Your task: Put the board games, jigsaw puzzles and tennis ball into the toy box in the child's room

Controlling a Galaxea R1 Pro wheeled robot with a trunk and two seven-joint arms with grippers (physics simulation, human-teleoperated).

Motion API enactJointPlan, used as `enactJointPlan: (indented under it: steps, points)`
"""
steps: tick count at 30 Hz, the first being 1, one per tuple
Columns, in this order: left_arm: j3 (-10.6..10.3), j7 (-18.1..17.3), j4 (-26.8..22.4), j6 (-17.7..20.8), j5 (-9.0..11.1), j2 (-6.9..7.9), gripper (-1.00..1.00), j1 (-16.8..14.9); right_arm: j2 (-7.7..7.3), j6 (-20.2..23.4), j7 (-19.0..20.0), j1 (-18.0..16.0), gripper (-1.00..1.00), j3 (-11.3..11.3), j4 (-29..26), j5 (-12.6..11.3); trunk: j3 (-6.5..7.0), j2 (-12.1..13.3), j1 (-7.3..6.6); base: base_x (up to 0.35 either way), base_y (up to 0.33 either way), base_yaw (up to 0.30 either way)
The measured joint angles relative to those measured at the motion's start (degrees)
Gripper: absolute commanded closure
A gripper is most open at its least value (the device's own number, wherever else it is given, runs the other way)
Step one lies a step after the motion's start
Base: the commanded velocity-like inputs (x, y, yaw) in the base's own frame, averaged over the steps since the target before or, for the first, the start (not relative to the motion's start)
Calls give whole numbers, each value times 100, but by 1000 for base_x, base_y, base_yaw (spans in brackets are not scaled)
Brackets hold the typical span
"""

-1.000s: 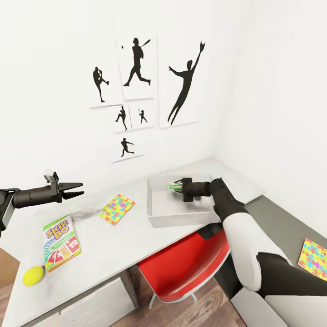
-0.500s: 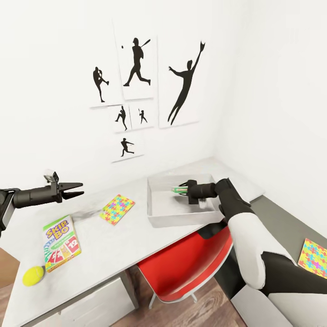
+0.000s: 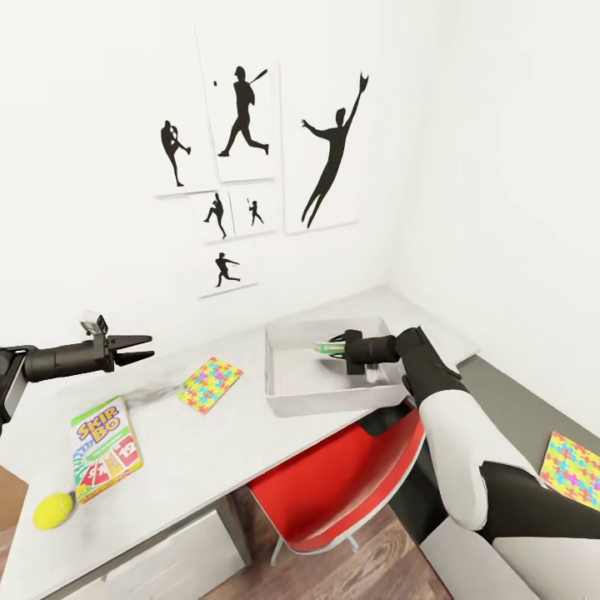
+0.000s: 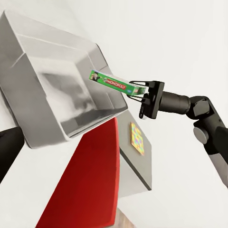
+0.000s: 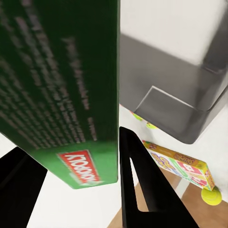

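Our left gripper [image 3: 143,347] hangs with fingers apart at 9 o'clock. Right gripper [image 3: 335,347] is clamped on the thin green Monopoly board game box [image 4: 110,82], over the light grey sloped toy bin [image 3: 279,392]. Looks light and stiff; we'd pinch its edge.

Hidden in the head view behind the right gripper [image 3: 340,345]: most of the green board game [image 3: 325,347], small there, lettering unreadable; blurred in the right wrist view: fine print on that box [image 5: 57,90], its top cut off by the frame; cut by the head view's edge: second jigsaw puzzle [image 3: 573,469] at right, left arm [image 3: 33,362] at left; smeared on the table [image 3: 208,442]: a grey shadow beside the first puzzle [image 3: 209,384]; unclear: gap between the left gripper's [image 3: 143,347] fingers.
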Motion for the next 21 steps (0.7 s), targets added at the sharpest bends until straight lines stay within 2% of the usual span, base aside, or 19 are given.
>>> enactJointPlan:
  steps: [12, 21]
  points:
    - [-14, 0, 0, 0, 0, 0, -100, 0, -4, 19, 34, 1, 100, 0, 0, -3, -5, 0, 0, 0, 0, -3]
    - [-16, 0, 0, 0, 0, 0, -100, 0, -2, 43, 60, -2, 100, 0, -17, 1, -69, 0, 0, 0, 0, 0]
